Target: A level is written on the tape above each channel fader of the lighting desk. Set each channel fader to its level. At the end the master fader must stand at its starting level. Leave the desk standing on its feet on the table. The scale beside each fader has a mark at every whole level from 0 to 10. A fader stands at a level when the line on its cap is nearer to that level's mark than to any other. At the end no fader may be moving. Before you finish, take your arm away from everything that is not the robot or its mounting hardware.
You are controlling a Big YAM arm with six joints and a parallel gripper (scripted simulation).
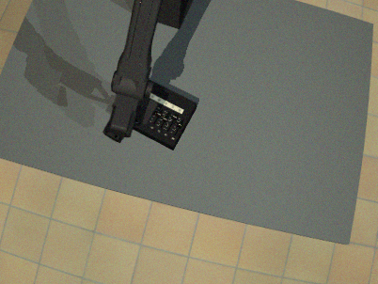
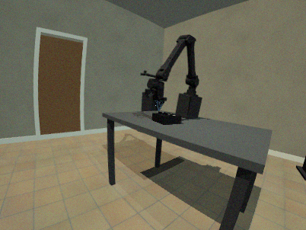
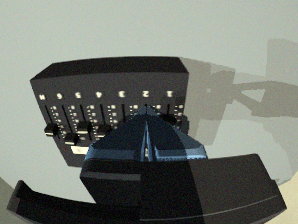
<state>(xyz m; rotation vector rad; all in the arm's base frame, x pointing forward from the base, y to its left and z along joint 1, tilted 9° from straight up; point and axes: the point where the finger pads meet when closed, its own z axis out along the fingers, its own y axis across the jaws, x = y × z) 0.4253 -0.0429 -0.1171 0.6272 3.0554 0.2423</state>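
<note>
Top view: desk (image 1: 182, 118) mid-table (image 1: 282, 118), wide margins; pincer (image 3: 148, 137) closed, empty.

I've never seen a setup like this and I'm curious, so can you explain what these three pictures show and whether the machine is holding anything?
It is one dark robot arm bolted onto a grey table. One picture looks straight down from above, one looks across the room, and one comes from a camera on the arm's wrist. On the table sits a small black lighting desk, a box with a row of sliding faders. The arm's hand points down over the desk with its two fingers pressed together, holding nothing. How close the tips are to the faders is hard to tell.
</note>
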